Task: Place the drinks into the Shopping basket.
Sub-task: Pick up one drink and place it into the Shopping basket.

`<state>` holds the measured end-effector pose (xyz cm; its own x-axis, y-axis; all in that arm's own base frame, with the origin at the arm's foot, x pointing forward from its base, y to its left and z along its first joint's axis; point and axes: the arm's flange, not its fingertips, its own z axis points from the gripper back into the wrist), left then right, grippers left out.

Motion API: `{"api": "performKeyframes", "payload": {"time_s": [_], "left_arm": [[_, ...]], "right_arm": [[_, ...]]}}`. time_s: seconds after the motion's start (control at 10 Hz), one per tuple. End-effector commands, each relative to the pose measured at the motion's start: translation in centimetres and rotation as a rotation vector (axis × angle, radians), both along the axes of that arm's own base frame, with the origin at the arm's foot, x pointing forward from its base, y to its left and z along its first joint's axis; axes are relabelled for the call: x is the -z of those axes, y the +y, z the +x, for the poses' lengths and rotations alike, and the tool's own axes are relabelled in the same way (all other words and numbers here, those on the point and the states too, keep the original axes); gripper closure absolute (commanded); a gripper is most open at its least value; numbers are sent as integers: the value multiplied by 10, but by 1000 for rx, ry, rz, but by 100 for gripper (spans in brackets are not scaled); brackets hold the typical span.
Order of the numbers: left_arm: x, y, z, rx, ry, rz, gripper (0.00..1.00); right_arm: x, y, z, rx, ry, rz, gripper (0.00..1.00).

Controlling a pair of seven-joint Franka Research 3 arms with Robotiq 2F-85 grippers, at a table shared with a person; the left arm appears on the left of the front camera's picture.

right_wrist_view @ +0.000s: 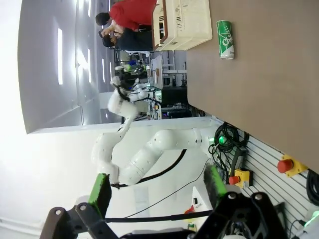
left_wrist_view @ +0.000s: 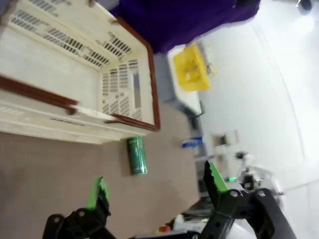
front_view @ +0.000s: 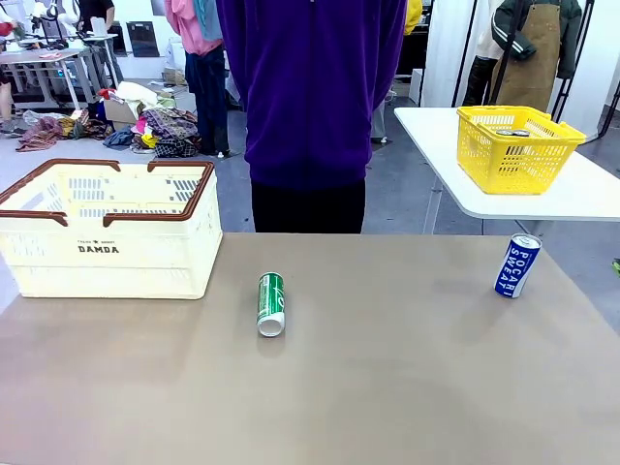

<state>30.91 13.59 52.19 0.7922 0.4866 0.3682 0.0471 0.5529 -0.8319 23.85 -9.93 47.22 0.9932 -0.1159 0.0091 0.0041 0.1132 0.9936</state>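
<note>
A green can (front_view: 270, 303) lies on its side near the table's middle, also in the left wrist view (left_wrist_view: 136, 155) and the right wrist view (right_wrist_view: 225, 39). At the right, a blue can (front_view: 517, 265) lettered POCARI SWEAT stands upright; it shows small and blurred (left_wrist_view: 192, 143) from the left wrist. The cream Shopping basket (front_view: 107, 257) with brown rim stands at the far left (left_wrist_view: 60, 124) (right_wrist_view: 184, 32), and nothing shows inside it. My left gripper (left_wrist_view: 157, 186) hangs open above the table, short of the green can. My right gripper (right_wrist_view: 157, 186) is open, off the table's edge.
A person in a purple top (front_view: 310, 87) stands at the far side, hands out of sight. A yellow mesh basket (front_view: 513, 145) sits on a white side table (front_view: 581, 194) at the back right. The brown tabletop (front_view: 387, 387) is bare toward the front.
</note>
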Motion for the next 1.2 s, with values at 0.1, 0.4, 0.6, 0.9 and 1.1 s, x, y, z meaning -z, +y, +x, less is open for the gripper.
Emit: {"api": "performKeyframes", "payload": {"time_s": [0.1,0.4,0.6,0.9,1.1], "left_arm": [[-73,-153,36,228,154,339,0],[-23,-327,60,361,234,682,0],[20,-403,51,413,182,819,0],[20,-400,33,436,202,759,0],[20,-400,33,436,202,759,0]], "right_arm": [[-6,-1,2,-2,-17,14,0],[-6,-1,2,-2,-17,14,0],[-6,-1,2,-2,-17,14,0],[-6,-1,2,-2,-17,14,0],[-6,-1,2,-2,-17,14,0]]}}
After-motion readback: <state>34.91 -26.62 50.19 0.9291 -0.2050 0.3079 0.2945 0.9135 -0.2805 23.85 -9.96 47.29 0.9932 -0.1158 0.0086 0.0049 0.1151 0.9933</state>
